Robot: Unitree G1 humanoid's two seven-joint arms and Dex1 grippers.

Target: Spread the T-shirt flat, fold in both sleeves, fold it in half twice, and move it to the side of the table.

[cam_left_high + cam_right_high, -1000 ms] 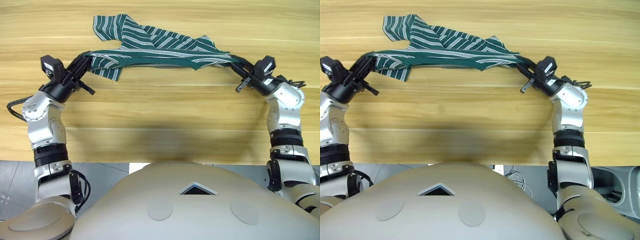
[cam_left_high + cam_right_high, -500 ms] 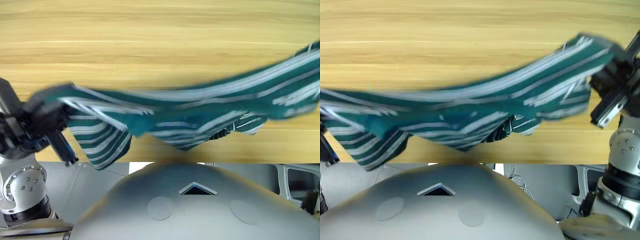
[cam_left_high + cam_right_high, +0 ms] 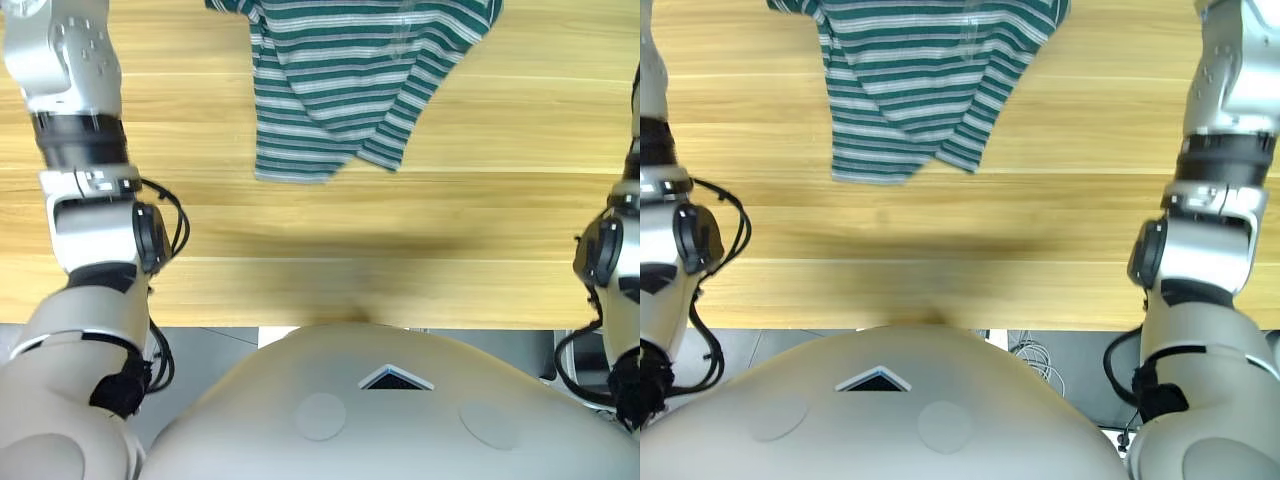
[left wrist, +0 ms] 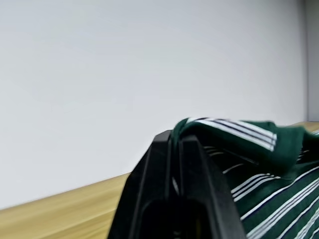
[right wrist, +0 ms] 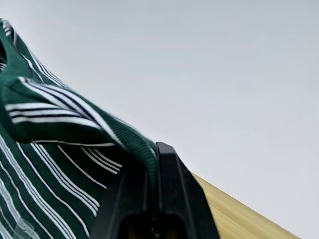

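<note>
As left claw (image 4: 175,145) and right claw (image 5: 152,160) pinch it, one T-shirt (image 3: 340,80), one table (image 3: 420,235).

The two head views look steeply down from above the near edge of the surface (image 3: 400,220). Set side by side, they share its wooden boards and the T-shirt (image 3: 340,90), cut off at the top of the frame; the right eye places it nearer the upper left. Each wrist view sits close behind its own tool, the left tool (image 4: 175,144) and the right tool (image 5: 151,162). Both look out along it past striped cloth toward a pale wall (image 4: 124,64).
</note>
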